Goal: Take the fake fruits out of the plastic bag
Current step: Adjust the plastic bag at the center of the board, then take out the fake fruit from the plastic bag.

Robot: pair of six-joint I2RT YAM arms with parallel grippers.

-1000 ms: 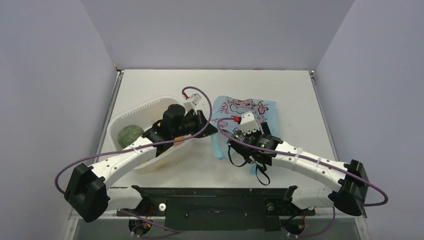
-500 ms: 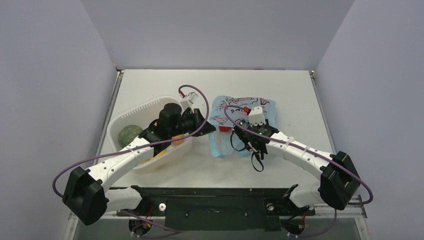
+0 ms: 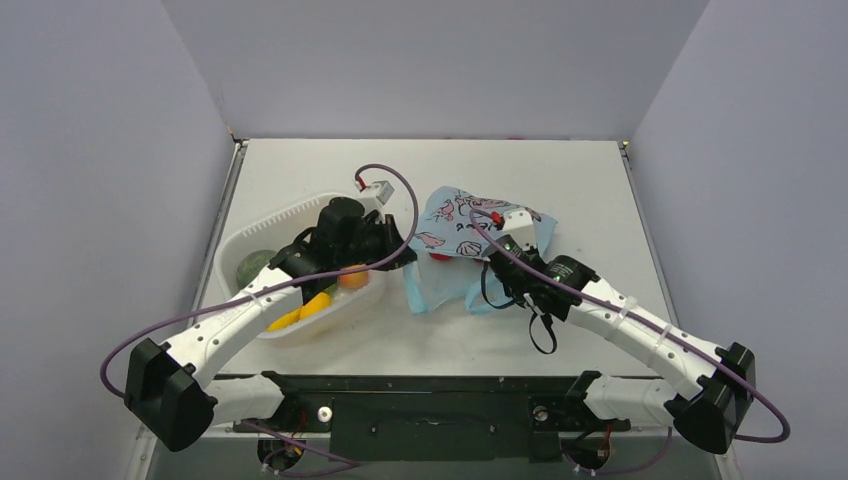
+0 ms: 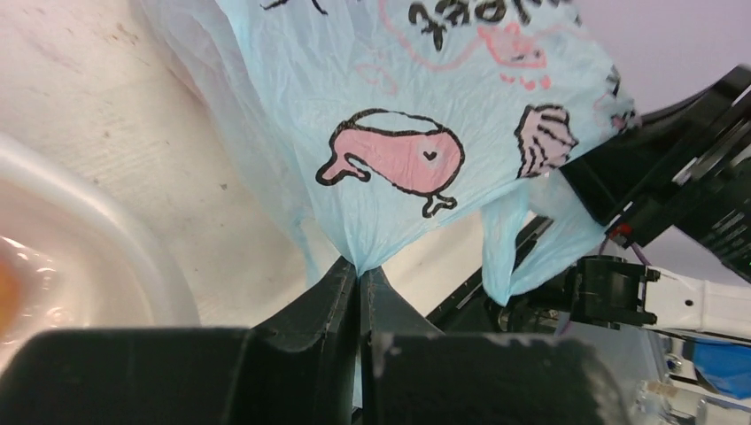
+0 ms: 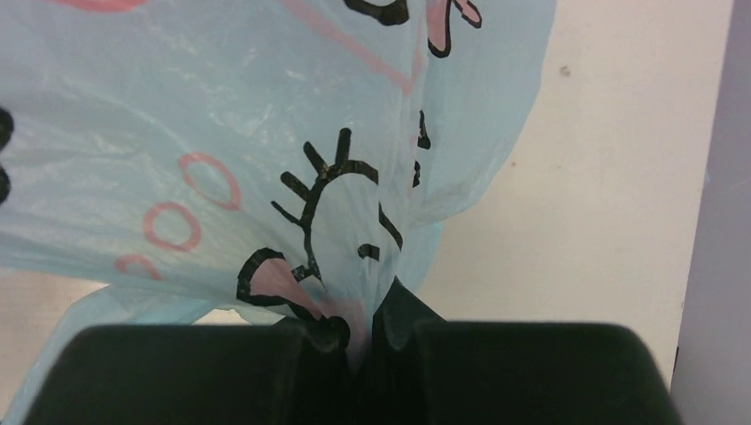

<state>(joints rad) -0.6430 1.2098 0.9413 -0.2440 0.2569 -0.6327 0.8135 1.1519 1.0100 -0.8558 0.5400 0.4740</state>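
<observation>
A pale white table (image 3: 560, 170) sits inside a box of plain grey-purple walls (image 3: 430, 60). A second ago the right gripper (image 5: 359, 329) was wide open over the plastic bag (image 3: 470, 235). Now its two fingers are pressed together, with a fold of the bag pinched between them. The left gripper (image 4: 359, 273) was shut on the bag's left edge before, and it is still shut there, with thin blue plastic squeezed in its tips. The bag lay flatter before. Now it is pulled up and bunched between the two grippers, and it leans more to the left. The left arm has pulled back a little over the white tub (image 3: 235, 255), so more of the tub's inside shows. The right arm now reaches in from farther right. The table has small dark marks and scuffs on it. The tub stands on the left half of the table, and the bag is in the middle, just to its right. In the tub are a green melon (image 3: 250, 268), some yellow pieces (image 3: 300, 310) and an orange piece (image 3: 352, 280). The bag is thin, light blue and wrinkly, and light shines through it. It has a pink whale (image 4: 390, 164) with a black outline, a shell (image 4: 545, 142), pink circles and black letters. A small red piece (image 3: 438, 257) shows at the bag's near left side, but which fruit it is cannot be told. The other fruits are hidden.
</observation>
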